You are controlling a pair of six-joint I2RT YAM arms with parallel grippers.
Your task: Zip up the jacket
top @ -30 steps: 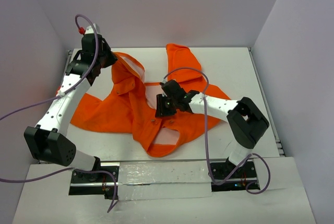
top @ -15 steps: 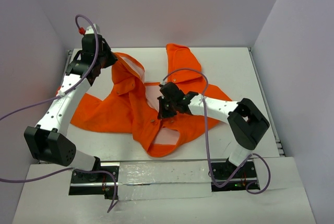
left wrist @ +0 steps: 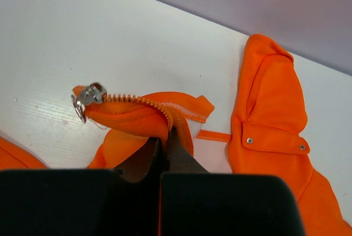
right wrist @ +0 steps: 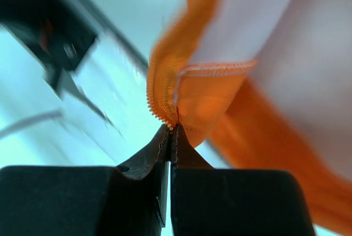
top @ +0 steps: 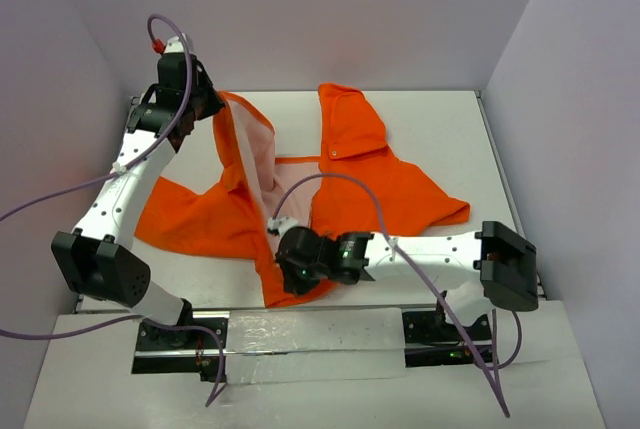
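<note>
The orange jacket (top: 370, 164) lies open on the white table, its pale lining (top: 255, 154) showing along the stretched left front edge. My left gripper (top: 207, 99) at the far left is shut on that zipper edge (left wrist: 165, 112) near the top; the silver zipper slider (left wrist: 88, 95) hangs just beyond my fingertips. My right gripper (top: 290, 259) is near the table's front edge, shut on the lower end of the same zipper tape (right wrist: 162, 104), with the teeth showing just above the fingertips. A panel with a snap flap lies at the back.
Grey walls close the table at the back and both sides. A metal rail (top: 300, 334) with both arm bases runs along the near edge. A purple cable (top: 330, 179) loops from the right arm over the jacket.
My right gripper has moved from the jacket's middle toward the near edge, pulling the zipper edge taut. My left gripper has lifted slightly and more lining is exposed.
</note>
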